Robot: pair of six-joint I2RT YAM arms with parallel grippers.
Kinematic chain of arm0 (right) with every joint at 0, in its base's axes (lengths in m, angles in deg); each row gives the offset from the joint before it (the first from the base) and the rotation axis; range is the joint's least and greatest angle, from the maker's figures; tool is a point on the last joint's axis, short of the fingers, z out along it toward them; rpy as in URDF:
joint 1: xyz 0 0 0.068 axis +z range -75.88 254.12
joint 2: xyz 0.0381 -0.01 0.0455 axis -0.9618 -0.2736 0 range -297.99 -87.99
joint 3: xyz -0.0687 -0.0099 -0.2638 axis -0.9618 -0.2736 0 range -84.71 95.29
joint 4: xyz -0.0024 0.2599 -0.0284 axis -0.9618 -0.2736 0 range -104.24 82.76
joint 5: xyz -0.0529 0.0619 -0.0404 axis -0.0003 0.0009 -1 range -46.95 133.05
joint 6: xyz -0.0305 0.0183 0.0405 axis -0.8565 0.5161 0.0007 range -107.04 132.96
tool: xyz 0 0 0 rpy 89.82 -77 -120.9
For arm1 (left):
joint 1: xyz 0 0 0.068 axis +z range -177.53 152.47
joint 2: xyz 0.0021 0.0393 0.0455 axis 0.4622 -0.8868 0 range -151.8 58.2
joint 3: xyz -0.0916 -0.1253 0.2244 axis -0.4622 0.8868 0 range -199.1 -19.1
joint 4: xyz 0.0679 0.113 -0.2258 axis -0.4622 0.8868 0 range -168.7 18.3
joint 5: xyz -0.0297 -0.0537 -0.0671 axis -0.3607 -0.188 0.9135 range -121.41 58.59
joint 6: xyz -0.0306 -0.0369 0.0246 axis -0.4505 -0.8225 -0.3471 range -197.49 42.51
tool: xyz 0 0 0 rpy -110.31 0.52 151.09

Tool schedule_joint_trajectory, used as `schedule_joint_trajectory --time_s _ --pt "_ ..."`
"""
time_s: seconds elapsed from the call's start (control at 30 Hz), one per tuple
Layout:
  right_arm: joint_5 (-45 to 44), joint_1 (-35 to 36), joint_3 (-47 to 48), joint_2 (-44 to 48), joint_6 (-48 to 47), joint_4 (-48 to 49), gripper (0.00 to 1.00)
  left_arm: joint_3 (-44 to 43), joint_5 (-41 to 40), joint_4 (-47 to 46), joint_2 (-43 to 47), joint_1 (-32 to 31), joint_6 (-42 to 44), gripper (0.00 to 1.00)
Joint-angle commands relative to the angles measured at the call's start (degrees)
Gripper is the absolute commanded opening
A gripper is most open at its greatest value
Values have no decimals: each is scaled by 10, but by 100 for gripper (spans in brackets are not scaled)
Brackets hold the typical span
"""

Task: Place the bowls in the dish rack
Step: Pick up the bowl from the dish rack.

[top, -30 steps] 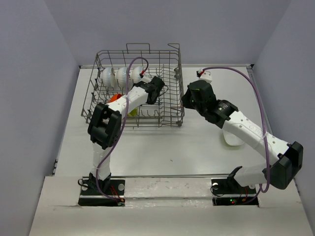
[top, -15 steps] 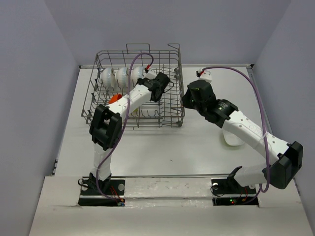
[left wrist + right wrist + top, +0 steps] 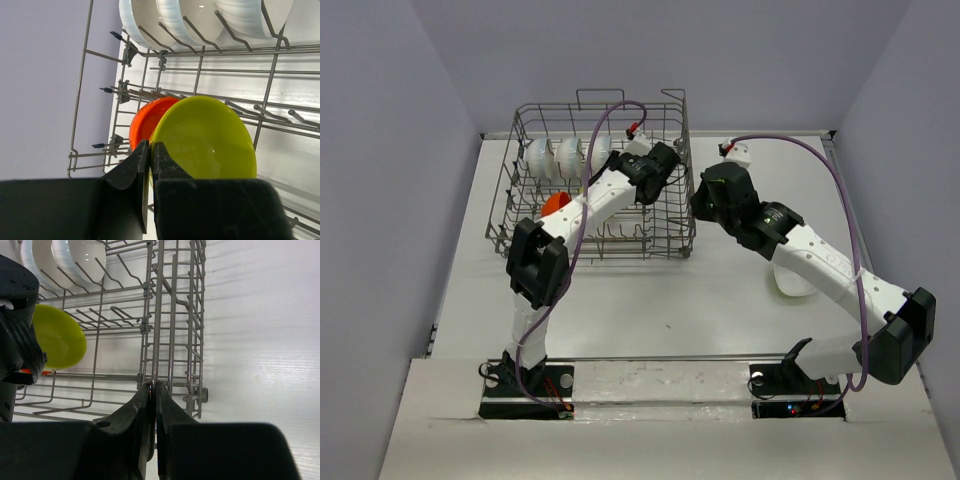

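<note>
The dish rack [image 3: 601,105] stands at the back of the table. Three white bowls [image 3: 567,155] stand on edge in its far row [image 3: 200,17]. An orange bowl [image 3: 555,203] leans at its left side, and a yellow-green bowl [image 3: 205,137] hangs from my left gripper. My left gripper [image 3: 150,145] hovers shut over the rack, on the yellow-green bowl's rim. My right gripper [image 3: 153,385] is shut on a wire of the rack's right wall [image 3: 695,205].
Another white bowl [image 3: 790,282] lies on the table at the right, partly under my right arm. The rack's upright tines [image 3: 125,315] and raised wire sides [image 3: 172,315] surround both grippers. Grey walls close in the table on three sides.
My left arm has swung up and to the right across the rack, with the yellow-green bowl. The right arm and the rack have stayed put.
</note>
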Motion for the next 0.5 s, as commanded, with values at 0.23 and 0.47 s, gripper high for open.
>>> schedule_joint_trajectory --time_s 0.23,0.47 --pt "-1 9 18 -14 -8 -19 8 -55 -54 35 33 -14 -19 0" --pt "-3 9 22 -12 -6 -20 9 -86 -62 53 37 -22 -18 0"
